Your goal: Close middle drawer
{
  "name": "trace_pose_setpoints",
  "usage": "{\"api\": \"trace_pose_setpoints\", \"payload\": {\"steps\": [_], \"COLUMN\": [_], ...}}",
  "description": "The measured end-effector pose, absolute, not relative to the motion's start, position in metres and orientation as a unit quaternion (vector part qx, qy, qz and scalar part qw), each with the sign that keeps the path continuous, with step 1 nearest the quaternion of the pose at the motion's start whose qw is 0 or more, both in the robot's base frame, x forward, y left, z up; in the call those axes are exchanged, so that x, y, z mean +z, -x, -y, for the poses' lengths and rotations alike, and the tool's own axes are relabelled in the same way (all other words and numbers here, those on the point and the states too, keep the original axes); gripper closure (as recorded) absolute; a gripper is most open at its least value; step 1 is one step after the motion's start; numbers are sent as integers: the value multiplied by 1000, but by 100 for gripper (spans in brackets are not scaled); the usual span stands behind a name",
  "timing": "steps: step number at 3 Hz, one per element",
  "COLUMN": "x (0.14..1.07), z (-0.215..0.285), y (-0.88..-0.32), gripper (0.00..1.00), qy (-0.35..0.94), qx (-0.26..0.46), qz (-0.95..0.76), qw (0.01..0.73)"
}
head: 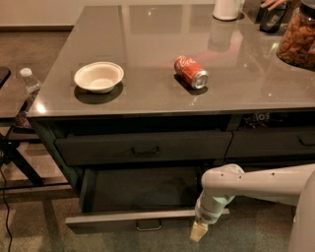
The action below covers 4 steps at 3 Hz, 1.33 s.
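Grey middle drawer (123, 218) hangs wide open, our tool (199, 231) sits at its front's right end, apart or together we can't tell, so next we push inward.

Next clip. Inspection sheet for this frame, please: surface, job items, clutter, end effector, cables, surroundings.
Surface: glossy grey countertop, reflective.
Job's things: wide dark grey middle drawer with a metal loop handle, pulled out, tray exposed.
Clutter: white round bowl, upright; red soda can, on its side; white container; clear jar of brown snacks.
End effector: tan-tipped end effector on the white arm, pointing down by the right end of the open drawer's front; contact unclear.
Cables: thin dark cable, floor, far left.
Surroundings: clear plastic bottle on a side stand; carpeted floor.
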<state>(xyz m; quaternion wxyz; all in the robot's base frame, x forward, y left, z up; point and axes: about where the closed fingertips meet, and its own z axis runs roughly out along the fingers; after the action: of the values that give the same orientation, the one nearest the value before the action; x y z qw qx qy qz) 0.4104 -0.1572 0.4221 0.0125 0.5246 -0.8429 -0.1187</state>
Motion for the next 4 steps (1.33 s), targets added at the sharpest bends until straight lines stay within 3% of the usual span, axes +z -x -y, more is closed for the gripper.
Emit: {"api": "trace_pose_setpoints", "payload": {"steps": [1, 2, 3, 4], "x": [422, 422, 422, 422], "z": [157, 157, 157, 157], "y": [-410, -410, -410, -410], "gripper": [0, 0, 18, 41], "qy": [-525, -525, -525, -525], "qx": [-119, -119, -119, -119], "qz": [843, 843, 843, 843], "qw": [13, 13, 13, 13]}}
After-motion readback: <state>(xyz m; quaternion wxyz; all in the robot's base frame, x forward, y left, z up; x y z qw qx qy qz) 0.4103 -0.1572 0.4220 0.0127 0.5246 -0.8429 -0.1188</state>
